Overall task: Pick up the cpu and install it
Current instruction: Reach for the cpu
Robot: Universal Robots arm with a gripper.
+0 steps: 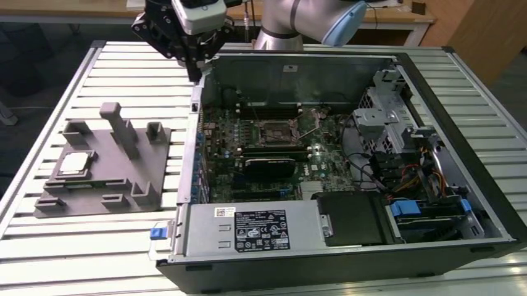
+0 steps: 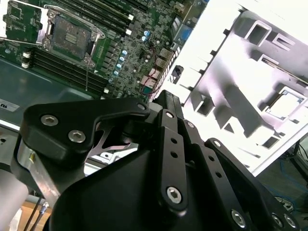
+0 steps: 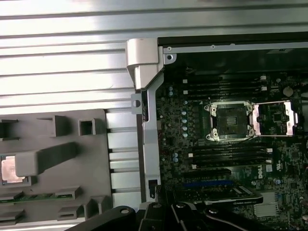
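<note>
Black multi-link claw (image 1: 197,74) high up, just over the rear corner of the open black computer case (image 1: 346,71) on the silver slatted metal table (image 1: 123,68). Fully shut.

Nothing of the task in its hold. Small flat square cpu with silvery top plate and pale rim (image 1: 74,163) well apart from the claw, below it and off toward the exterior view's left. Lying flat in a square pocket of the large grey plastic tray with upright posts (image 1: 107,192). Same cpu in the first wrist view (image 3: 10,169), partly cut by the picture's edge, seated in the tray (image 3: 91,159) with a tall post just beside. Not touched by the claw.

Below the claw on the other side, toward the exterior view's right and inside the case: green motherboard (image 1: 218,132) with the dark square socket frame (image 1: 274,131) near its middle. In the first wrist view, socket frame (image 3: 227,121) uncovered, its metal retaining plate (image 3: 274,118) swung open and lying just beside it. In the second wrist view, thin metal lever (image 2: 86,72) running off from the socket frame (image 2: 70,36), with the black links of the claw (image 2: 163,103) close in front.

Between tray and socket frame, roughly under the claw: the case's side wall. Behind the claw: silver arm with a pale blue cap (image 1: 329,21).
</note>
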